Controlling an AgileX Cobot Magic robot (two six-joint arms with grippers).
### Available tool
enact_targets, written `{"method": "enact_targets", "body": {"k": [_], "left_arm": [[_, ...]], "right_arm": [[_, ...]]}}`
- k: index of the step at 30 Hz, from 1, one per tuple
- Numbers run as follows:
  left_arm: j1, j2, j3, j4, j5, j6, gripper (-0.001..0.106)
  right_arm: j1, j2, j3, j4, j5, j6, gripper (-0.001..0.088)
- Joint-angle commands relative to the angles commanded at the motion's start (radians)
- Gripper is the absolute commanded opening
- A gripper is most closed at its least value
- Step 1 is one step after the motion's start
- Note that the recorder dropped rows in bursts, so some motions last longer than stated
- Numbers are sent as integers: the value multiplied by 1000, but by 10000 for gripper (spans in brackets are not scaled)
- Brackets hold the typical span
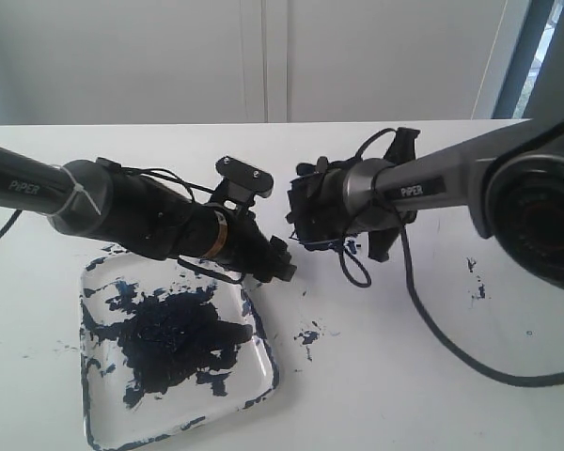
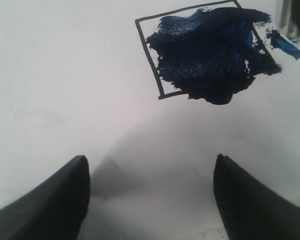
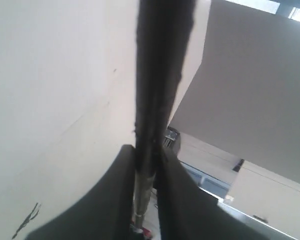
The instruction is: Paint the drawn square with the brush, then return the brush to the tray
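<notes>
Right gripper (image 3: pixel 145 152) narrow, clamped on brush (image 3: pixel 160 75), seemingly by its handle. Left gripper (image 2: pixel 150 157) wide, empty, near mostly painted square (image 2: pixel 205 50). Tray (image 1: pixel 108 395) at 7 o'clock on counter (image 1: pixel 545 404).

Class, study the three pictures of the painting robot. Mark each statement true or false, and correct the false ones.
1. The left gripper is open and holds nothing. True.
2. The drawn square is blank inside. False: dark blue paint covers most of it.
3. The right gripper is shut on the brush. True.
4. The brush lies in the tray. False: the right gripper holds it, and the tray shows only a paint blotch.
5. All the paint lies inside the square's outline. False: it spills past the outline in places.
</notes>
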Motion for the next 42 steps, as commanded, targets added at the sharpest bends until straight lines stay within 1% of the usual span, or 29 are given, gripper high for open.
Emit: {"method": "enact_targets", "body": {"k": [4, 5, 6, 7, 9, 11, 13, 14, 16, 20, 22, 26, 30, 34, 38, 42], "left_arm": [[0, -19, 0, 0, 0, 0, 722], [0, -28, 0, 0, 2, 0, 722], [0, -33, 0, 0, 2, 0, 722], [0, -37, 0, 0, 0, 4, 722], [0, -42, 0, 0, 0, 4, 722], [0, -49, 0, 0, 0, 6, 722], [0, -51, 0, 0, 5, 8, 722], [0, -51, 0, 0, 5, 18, 722], [0, -51, 0, 0, 1, 28, 722], [0, -51, 0, 0, 1, 33, 722], [0, -51, 0, 0, 1, 33, 722], [0, -51, 0, 0, -16, 33, 722], [0, -47, 0, 0, -30, 33, 722], [0, -44, 0, 0, -63, 33, 722], [0, -43, 0, 0, -56, 33, 722], [0, -43, 0, 0, -35, 26, 722]], "right_arm": [[-14, -61, 0, 24, -40, 76, 0], [-34, -92, 0, 59, -63, 72, 0], [-44, -104, 0, 82, -71, 52, 0], [-69, -119, 2, 122, -78, -17, 0], [-94, -121, 2, 127, -48, -69, 0], [-112, -121, 2, 127, -27, -95, 0], [-125, -123, 2, 150, -20, -115, 0], [-129, -125, 2, 181, -29, -141, 0], [-129, -126, 2, 215, -49, -230, 0], [-129, -104, 2, 202, -49, -267, 0], [-110, -70, 2, 195, -38, -299, 0], [-57, 8, 2, 124, 14, -309, 0], [-33, 58, 2, 89, 52, -309, 0], [-27, 87, 2, 68, 86, -309, 0], [-27, 94, 2, 70, 90, -309, 0], [-15, 94, 2, 70, 90, -315, 0]]}}
